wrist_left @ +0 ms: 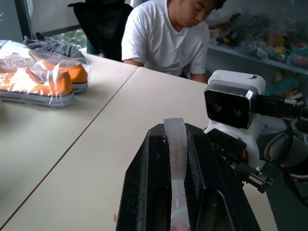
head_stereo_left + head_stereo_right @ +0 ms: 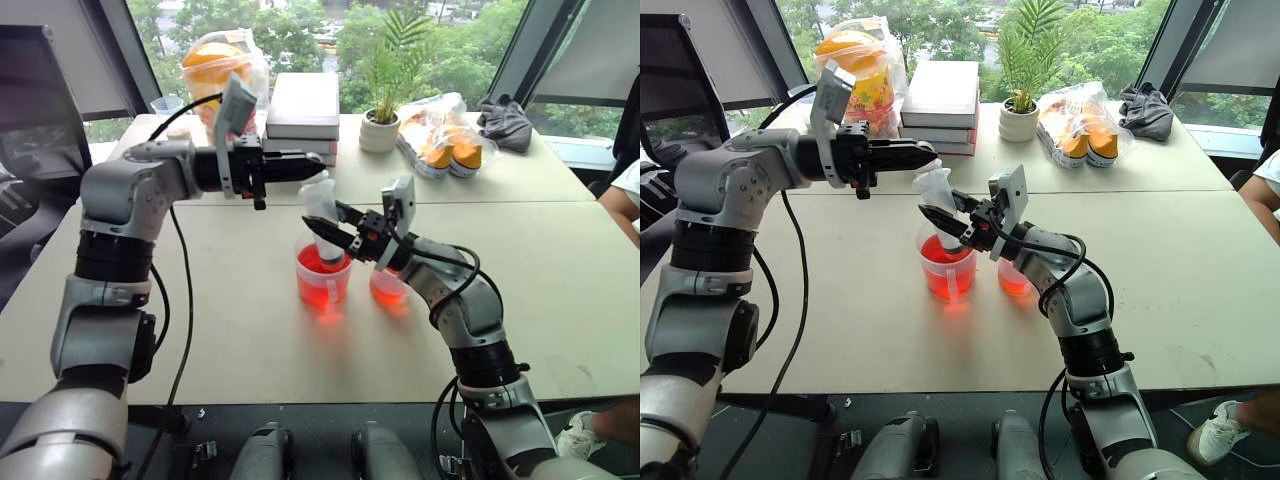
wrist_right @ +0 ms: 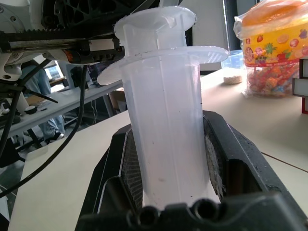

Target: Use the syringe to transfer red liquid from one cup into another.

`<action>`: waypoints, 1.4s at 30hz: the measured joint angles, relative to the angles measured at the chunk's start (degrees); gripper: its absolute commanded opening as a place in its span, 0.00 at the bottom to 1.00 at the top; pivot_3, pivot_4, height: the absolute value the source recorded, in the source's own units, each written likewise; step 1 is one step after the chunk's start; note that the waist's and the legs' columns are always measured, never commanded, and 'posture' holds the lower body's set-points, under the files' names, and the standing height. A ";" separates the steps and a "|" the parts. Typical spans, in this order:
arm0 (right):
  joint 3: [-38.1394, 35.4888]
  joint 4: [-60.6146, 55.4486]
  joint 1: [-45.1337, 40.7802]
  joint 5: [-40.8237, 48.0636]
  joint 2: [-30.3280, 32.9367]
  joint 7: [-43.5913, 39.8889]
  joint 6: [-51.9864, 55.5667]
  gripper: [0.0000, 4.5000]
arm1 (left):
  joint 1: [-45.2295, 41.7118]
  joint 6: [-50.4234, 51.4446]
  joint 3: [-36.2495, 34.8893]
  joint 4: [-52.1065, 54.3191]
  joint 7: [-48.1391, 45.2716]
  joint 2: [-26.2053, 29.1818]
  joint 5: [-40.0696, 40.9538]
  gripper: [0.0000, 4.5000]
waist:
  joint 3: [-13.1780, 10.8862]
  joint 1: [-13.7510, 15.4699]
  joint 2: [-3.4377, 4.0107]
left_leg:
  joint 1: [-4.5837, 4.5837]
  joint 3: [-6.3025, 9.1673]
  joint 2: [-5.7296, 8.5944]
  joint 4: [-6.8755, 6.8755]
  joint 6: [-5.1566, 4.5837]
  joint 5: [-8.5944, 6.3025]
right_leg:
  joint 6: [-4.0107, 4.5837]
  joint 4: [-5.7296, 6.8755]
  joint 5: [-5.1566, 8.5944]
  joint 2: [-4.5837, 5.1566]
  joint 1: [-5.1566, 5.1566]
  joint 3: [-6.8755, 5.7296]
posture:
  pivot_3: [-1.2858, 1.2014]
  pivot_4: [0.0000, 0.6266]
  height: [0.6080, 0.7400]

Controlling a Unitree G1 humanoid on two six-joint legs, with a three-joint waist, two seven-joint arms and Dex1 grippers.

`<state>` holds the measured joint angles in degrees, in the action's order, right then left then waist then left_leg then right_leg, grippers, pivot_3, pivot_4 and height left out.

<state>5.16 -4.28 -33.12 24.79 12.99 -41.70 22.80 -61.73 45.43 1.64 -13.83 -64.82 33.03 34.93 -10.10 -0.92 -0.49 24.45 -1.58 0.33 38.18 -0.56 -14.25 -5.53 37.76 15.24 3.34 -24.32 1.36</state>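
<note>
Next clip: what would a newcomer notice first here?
The glowing red liquid in the larger cup at the table's middle. Standing in it is the syringe, barrel clamped by the right gripper, plunger top pinched by the left gripper. The smaller red cup sits beside it.

We're seeing a syringe of cloudy, translucent plastic, smooth with a few scuffs. The taller cup and shorter cup look like clear glossy plastic. The surface is matt beige laminate. The right tool has matt black plastic fingers with rough textured pads. The shoes sit in crinkly shiny film.
</note>
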 measured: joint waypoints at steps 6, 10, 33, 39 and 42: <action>0.02 0.68 -0.36 -0.06 0.09 -0.02 -0.10 0.31 | -1.09 -1.42 0.01 -1.83 -0.92 0.04 -0.68 0.01 | 0.00 0.00 0.00 | 0.00 0.00 0.00 0.00 0.00 0.00 | 0.00 0.00 0.00 0.00 0.00 0.00 | 0.52 0.24 1.00; 0.11 1.13 -0.37 -0.07 0.18 -0.25 -0.10 0.31 | -1.14 -2.04 0.01 -2.35 -1.03 0.08 -0.73 0.01 | 0.00 0.02 0.00 | 0.00 0.00 0.00 0.00 0.00 0.00 | 0.00 0.00 0.00 0.00 0.00 0.00 | 0.52 0.24 1.00; -2.85 -3.49 -5.38 3.36 1.69 1.15 5.01 0.31 | 2.35 -0.54 -3.59 2.76 -1.25 3.54 1.06 0.90 | -0.01 0.03 -0.01 | 0.01 0.01 -0.01 0.00 0.01 0.00 | 0.00 0.04 0.00 0.04 -0.03 0.00 | 0.52 0.24 1.00; -4.95 -4.93 -5.95 5.99 1.69 4.28 7.75 0.31 | 2.59 0.22 -5.28 3.28 -0.90 3.98 2.01 0.90 | -0.01 0.07 -0.01 | 0.01 0.00 0.00 0.00 0.01 0.00 | 0.00 0.04 0.00 0.08 -0.03 0.00 | 0.52 0.24 1.00; -8.55 -7.41 -8.02 8.91 2.39 7.07 10.28 0.31 | 2.59 0.22 -5.34 3.28 -0.50 3.76 2.01 0.90 | -0.01 0.14 0.00 | 0.01 0.01 0.01 0.00 0.01 0.00 | 0.00 0.04 0.00 0.10 -0.03 0.00 | 0.52 0.24 1.00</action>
<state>-3.39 -11.68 -41.14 33.70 15.38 -34.63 33.09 -59.14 45.65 -3.70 -10.55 -65.32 36.79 36.94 -10.11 -0.78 -0.49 24.46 -1.57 0.33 38.17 -0.55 -14.25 -5.53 37.80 15.25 3.44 -24.35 1.35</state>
